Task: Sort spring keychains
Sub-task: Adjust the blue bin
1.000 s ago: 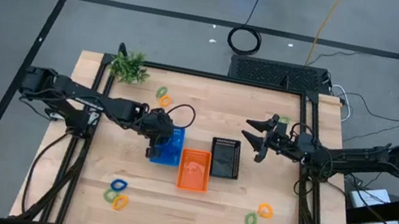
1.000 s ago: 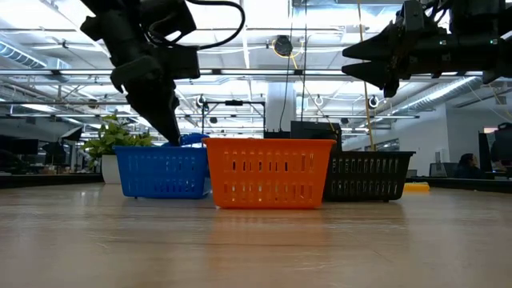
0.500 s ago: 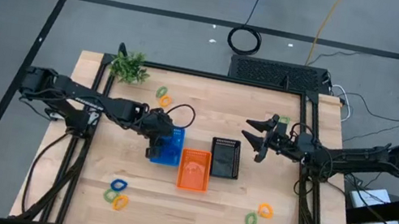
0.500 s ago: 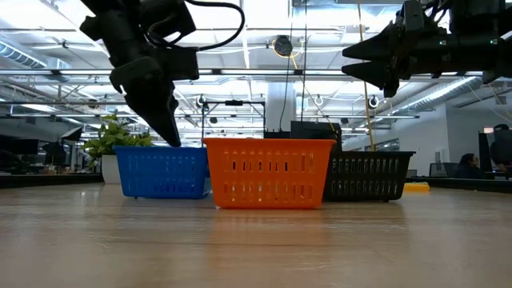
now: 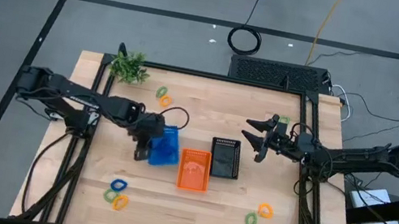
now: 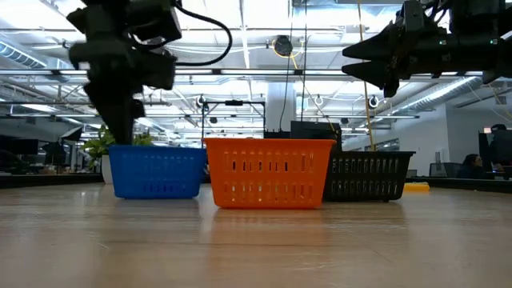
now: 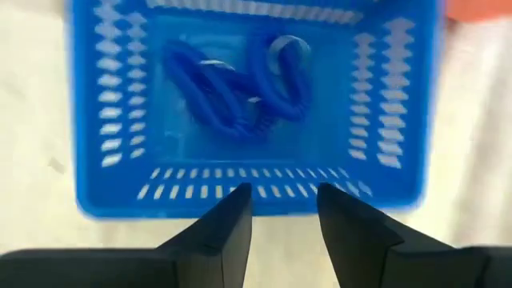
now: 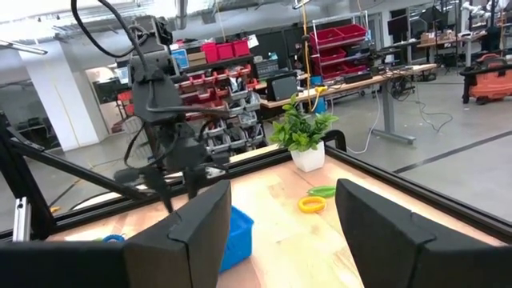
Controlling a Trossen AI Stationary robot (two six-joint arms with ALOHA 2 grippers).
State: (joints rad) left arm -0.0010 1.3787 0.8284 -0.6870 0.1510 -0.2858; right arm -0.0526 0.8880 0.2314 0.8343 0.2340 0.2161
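Observation:
My left gripper (image 5: 140,151) is open and empty, low at the left wall of the blue basket (image 5: 167,147); it also shows in the low view (image 6: 118,138). Blue spring keychains (image 7: 240,88) lie inside the basket. My right gripper (image 5: 259,145) is open and empty, waiting in the air to the right of the black basket (image 5: 224,158). Loose keychains lie on the table: green and orange at the far side (image 5: 163,96), blue, green and orange at the near left (image 5: 117,193), orange and green at the near right (image 5: 259,215). My left gripper's fingertips (image 7: 240,196) stand over the blue basket's left wall (image 7: 264,192), coming from above. I cannot tell whether they touch it.
The orange basket (image 5: 193,169) stands between the blue and black ones at mid-table. A green plant sprig in a white pot (image 5: 130,67) stands at the far left corner. One green keychain (image 5: 284,120) lies by the right arm. Bare wood shows along the near edge.
My left gripper has gone toward the table's left edge, from over the blue basket to its left wall, opening partway. The blue basket has slid a little to the left, away from the orange basket. A blue keychain seen at its rim has dropped inside.

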